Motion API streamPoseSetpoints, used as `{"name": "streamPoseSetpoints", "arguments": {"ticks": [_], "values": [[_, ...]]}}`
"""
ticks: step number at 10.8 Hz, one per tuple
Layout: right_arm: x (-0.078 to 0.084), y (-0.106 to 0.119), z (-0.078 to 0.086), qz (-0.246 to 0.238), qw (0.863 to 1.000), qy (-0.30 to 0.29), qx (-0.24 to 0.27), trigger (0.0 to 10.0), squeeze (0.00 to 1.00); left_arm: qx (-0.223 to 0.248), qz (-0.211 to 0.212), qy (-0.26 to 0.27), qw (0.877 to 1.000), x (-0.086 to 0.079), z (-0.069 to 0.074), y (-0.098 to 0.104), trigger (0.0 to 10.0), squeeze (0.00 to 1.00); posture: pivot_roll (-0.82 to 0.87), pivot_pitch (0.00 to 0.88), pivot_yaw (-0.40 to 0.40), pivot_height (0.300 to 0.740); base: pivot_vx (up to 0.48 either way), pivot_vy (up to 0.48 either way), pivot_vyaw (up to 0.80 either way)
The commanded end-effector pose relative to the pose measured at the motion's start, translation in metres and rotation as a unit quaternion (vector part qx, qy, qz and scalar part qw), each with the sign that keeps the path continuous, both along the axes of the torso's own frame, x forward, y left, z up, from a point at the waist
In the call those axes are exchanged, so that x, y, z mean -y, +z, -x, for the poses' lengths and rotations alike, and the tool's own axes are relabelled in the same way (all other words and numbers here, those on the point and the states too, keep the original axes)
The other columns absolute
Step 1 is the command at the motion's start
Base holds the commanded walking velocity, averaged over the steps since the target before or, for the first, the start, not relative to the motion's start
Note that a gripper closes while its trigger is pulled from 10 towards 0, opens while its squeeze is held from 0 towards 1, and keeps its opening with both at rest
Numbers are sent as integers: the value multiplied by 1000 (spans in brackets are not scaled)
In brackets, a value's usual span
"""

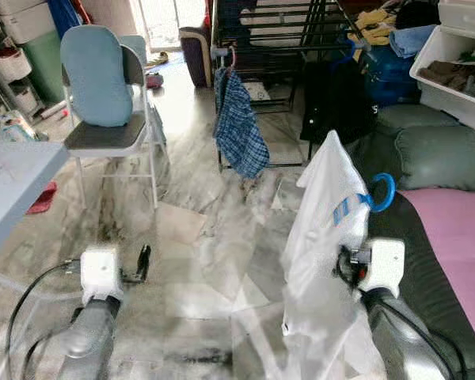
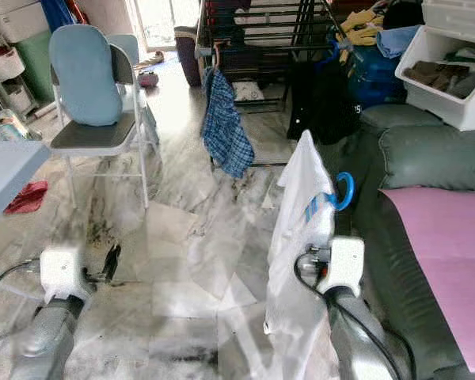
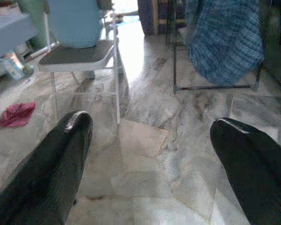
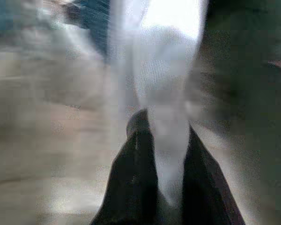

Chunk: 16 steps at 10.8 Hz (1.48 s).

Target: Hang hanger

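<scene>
Up close, the right gripper (image 4: 161, 154) has its two black fingers (image 4: 136, 173) pressed together on a fold of the white shirt (image 1: 324, 237), with the cloth pinched between them in the right wrist view. That shirt rides on one blue hanger (image 1: 380, 192), whose hook curls out just above and to the right of the gripper's white housing, while the garment drapes down in front of the right arm and hides the fingers in the head views. The hanger is held in the air at the robot's right, beside the dark green sofa (image 1: 443, 154) with one pink cover (image 1: 459, 237) on its seat.

The left gripper (image 1: 142, 264) hangs low over the marble floor (image 1: 206, 261), its two fingers (image 3: 51, 164) spread well apart with nothing between them.

Farther ahead stands one dark drying rack (image 1: 277, 32). One blue plaid shirt (image 1: 239, 127) hangs from its left end on a reddish hanger, and one black garment (image 1: 332, 99) hangs at its right. To the left, one folding chair (image 1: 111, 134) carries a pale blue cushion (image 1: 99, 75), and the corner of one light blue surface (image 1: 16, 178) reaches in from the left edge. One red cloth (image 1: 43, 198) lies on the floor under that corner. One white bin (image 1: 459, 71) sits above the sofa.
</scene>
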State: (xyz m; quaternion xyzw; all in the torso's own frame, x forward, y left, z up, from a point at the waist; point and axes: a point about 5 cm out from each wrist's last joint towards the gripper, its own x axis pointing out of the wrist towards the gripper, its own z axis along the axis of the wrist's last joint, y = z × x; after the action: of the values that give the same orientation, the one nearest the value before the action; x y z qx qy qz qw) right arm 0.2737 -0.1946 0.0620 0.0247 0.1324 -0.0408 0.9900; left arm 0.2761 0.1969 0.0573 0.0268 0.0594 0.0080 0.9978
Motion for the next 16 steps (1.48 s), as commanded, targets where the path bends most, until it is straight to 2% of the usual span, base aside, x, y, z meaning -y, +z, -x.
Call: {"name": "streamPoseSetpoints", "arguments": {"ticks": [1,3,7,10,11,12,13,15,16], "values": [[3,27,-20,18,998,-1,61,10000,0,32,-31,-57,997,10,-16,22,10000,0,-131,0,-5,740,0,0,0],[7,27,-22,27,998,5,64,10000,0,27,-39,-66,997,5,-16,20,10000,0,-135,0,-4,740,0,0,0],[4,25,-26,33,997,12,63,10000,0,25,-47,-44,998,2,-13,19,10000,0,-123,0,-19,740,0,0,0],[6,21,-18,25,998,15,54,10000,0,27,-52,-37,998,-6,2,18,10000,0,-113,0,-15,740,0,0,0],[5,13,-4,7,999,27,36,10000,0,16,-59,-33,998,-11,16,13,10000,0,-109,0,-10,740,0,0,0],[4,10,3,7,999,34,27,10000,0,11,-59,-32,998,-13,22,11,10000,0,-109,0,-10,740,0,0,0],[3,2,22,3,999,49,8,10000,0,9,-71,-15,997,-20,34,7,10000,0,-110,0,-9,740,0,0,0],[8,-2,35,-1,999,50,-6,10000,0,10,-83,4,996,-24,42,5,10000,0,-116,0,-9,740,0,0,0],[9,-1,35,-2,999,49,-7,10000,0,10,-82,6,997,-23,41,5,10000,0,-122,0,-8,740,0,0,0]]}}
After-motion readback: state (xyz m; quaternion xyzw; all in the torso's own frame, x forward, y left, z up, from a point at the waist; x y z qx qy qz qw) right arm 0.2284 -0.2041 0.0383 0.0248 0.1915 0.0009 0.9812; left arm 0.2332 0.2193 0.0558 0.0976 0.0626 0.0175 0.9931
